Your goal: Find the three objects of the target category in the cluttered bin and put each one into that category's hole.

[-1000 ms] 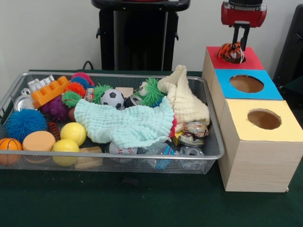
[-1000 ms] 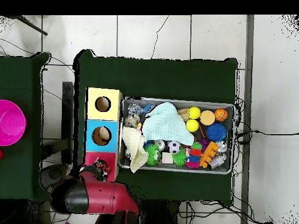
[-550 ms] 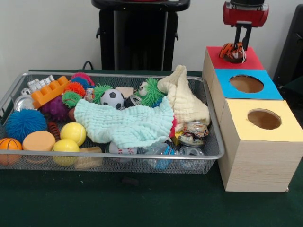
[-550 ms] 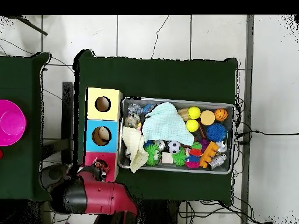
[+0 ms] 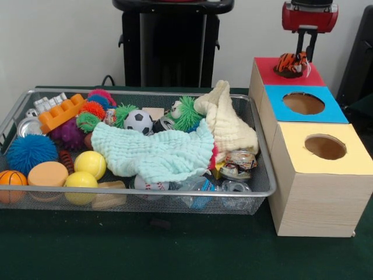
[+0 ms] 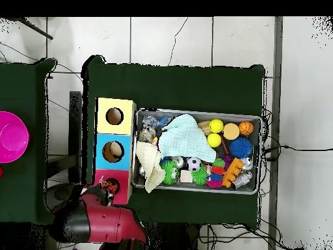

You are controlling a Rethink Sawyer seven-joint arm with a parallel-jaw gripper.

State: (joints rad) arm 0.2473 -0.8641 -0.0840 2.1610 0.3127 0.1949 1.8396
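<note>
The wire-mesh bin (image 5: 145, 93) is full of toys and also shows in the overhead view (image 6: 195, 112). My gripper (image 5: 306, 55) hangs over the red-topped box (image 5: 265, 67) at the far right. It is shut on an orange and black striped plush toy (image 5: 290, 63), which hangs in the mouth of the red top's hole. In the overhead view the gripper (image 6: 103, 189) and the toy (image 6: 108, 187) are over the same red box (image 6: 120, 177).
A blue-topped box (image 5: 274, 108) and a yellow-topped box (image 5: 291, 157), each with an open round hole, stand in line beside the bin. A mint cloth (image 5: 157, 151) and a cream cloth (image 5: 227, 122) cover toys. A soccer ball (image 5: 138, 121) and a basketball (image 5: 11, 178) show. A pink bowl (image 6: 13, 137) sits on another table.
</note>
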